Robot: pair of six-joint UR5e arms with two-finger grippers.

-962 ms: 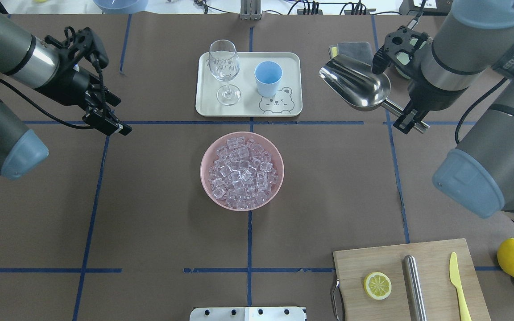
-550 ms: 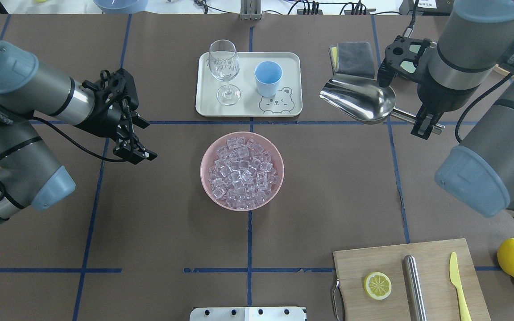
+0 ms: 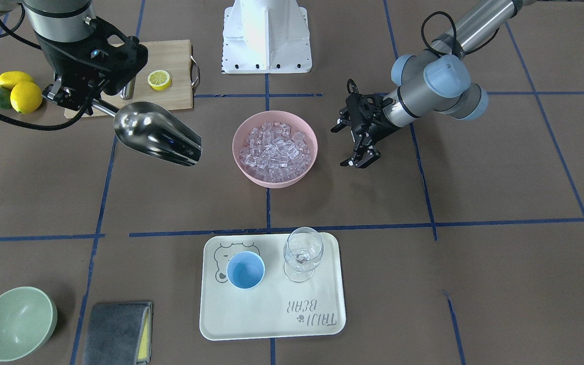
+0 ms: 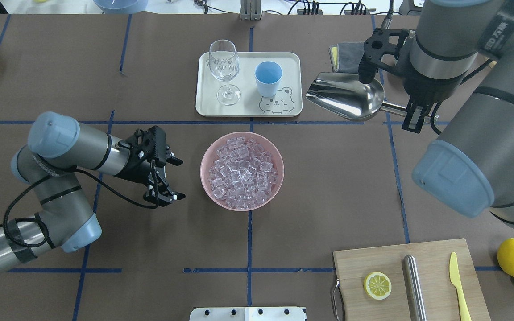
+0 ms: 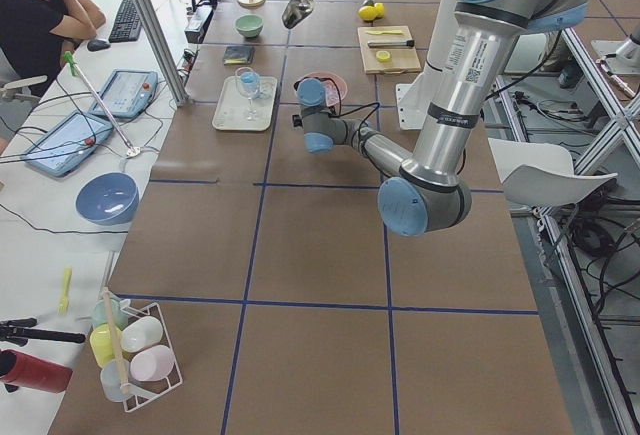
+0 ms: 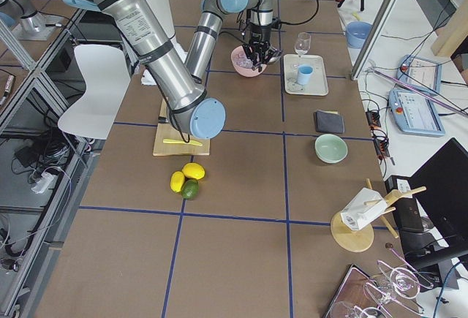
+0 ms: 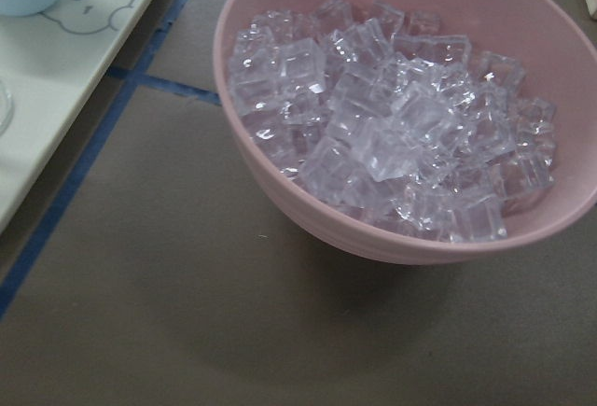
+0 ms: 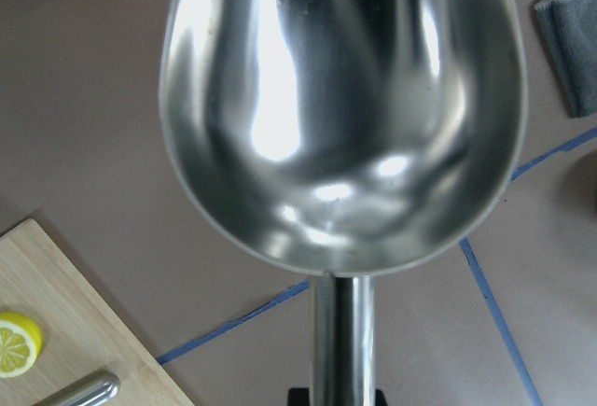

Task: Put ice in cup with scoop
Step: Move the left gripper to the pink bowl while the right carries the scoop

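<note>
Left tool [image 4: 176,177] just swung in beside the pink bowl [image 4: 208,151], jaws apart, probably to steady it. Right tool [image 4: 412,117] looks clamped on the still-empty scoop [image 4: 346,96]'s handle.

One camera looks down from behind the robot [image 3: 266,35], one faces it across the table [image 4: 328,200]; both share the pink bowl [image 3: 274,182]. Two watch from the table's ends. Wrist cameras sit close over bowl and scoop [image 8: 340,107]
</note>
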